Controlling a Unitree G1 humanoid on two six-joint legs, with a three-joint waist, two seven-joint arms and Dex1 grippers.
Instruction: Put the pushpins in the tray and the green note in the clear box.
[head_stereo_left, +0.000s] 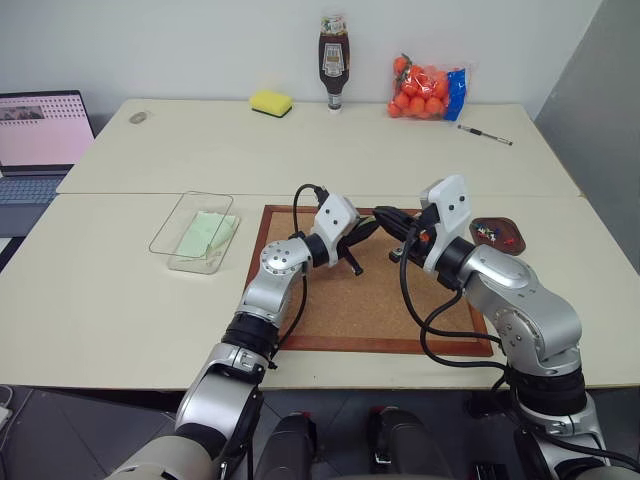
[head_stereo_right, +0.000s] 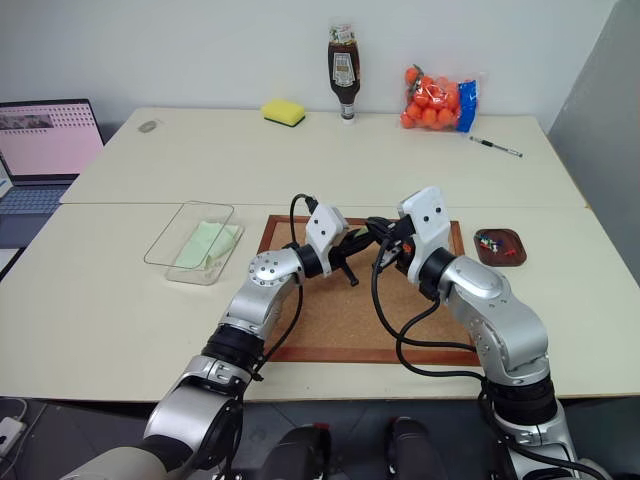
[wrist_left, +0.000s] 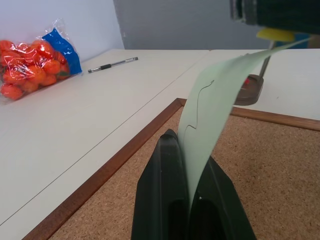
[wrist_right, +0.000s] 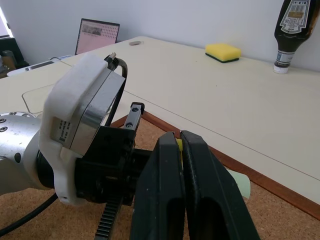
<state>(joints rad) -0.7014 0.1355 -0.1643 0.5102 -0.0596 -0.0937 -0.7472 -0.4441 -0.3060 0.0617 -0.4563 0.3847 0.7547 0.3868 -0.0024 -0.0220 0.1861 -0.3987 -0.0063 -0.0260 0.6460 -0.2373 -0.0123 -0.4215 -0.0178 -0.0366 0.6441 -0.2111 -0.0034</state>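
With the note (wrist_left: 212, 107) clamped by the left gripper (wrist_left: 187, 200) and its yellow pushpin by the right gripper (wrist_right: 180, 145) above the corkboard (head_stereo_left: 340, 310), their separation is judged under way; carriage of the pin to the tray and the note to the box (head_stereo_left: 172, 232) is required next.

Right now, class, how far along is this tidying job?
Done: pins lie in the tray, a green paper in the clear box. In hand: left hand grips a pale green sheet; right hand pinches a yellow thing at its far end. Left: probably stowing both.

Cream tables (head_stereo_left: 300, 150); white wall (head_stereo_left: 200, 40)
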